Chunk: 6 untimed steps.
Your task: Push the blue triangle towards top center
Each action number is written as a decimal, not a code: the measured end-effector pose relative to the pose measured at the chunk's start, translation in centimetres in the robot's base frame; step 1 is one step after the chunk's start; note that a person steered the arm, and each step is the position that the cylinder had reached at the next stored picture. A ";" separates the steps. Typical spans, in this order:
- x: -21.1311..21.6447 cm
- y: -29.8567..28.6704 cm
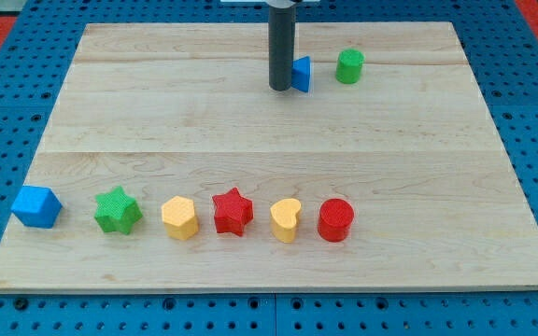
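The blue triangle [302, 74] lies near the view's top centre of the wooden board [269, 140]. My tip [279, 87] stands on the board right against the triangle's left side; the dark rod rises straight up from it and hides part of the triangle's left edge. A green cylinder [349, 66] sits a short way to the triangle's right, apart from it.
A row of blocks runs along the view's bottom: a blue cube [36, 206], a green star [118, 210], a yellow hexagon [180, 217], a red star [233, 211], a yellow heart [287, 220] and a red cylinder [335, 219]. Blue pegboard [7, 112] surrounds the board.
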<state>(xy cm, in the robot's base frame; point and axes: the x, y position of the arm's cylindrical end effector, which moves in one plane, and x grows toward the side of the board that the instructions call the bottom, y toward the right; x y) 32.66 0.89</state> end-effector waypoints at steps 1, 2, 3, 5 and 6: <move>-0.6 0.2; 2.2 0.3; 2.4 3.7; 0.0 4.6; -1.5 3.4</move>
